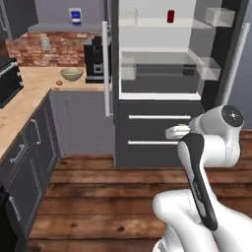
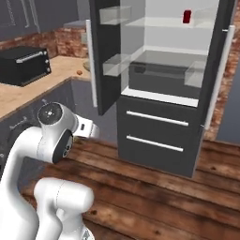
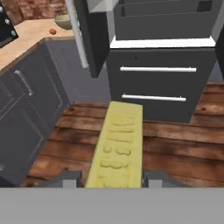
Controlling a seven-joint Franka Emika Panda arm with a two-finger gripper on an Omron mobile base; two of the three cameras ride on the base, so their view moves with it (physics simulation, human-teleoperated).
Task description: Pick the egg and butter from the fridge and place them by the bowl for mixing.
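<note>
On wood counter (image 1: 29, 93): bowl (image 1: 72, 74), egg (image 1: 59, 82).

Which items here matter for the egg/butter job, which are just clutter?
Job: butter held in the pincer; egg on the counter by the bowl; fridge, doors open.

Clutter: red can on the top fridge shelf; black toaster oven; coffee machine.

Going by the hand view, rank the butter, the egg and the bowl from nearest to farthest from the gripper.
1. The butter, held between the fingers of the gripper.
2. The egg, on the counter at upper left.
3. The bowl, just beyond the egg, toward the brick wall.
</note>
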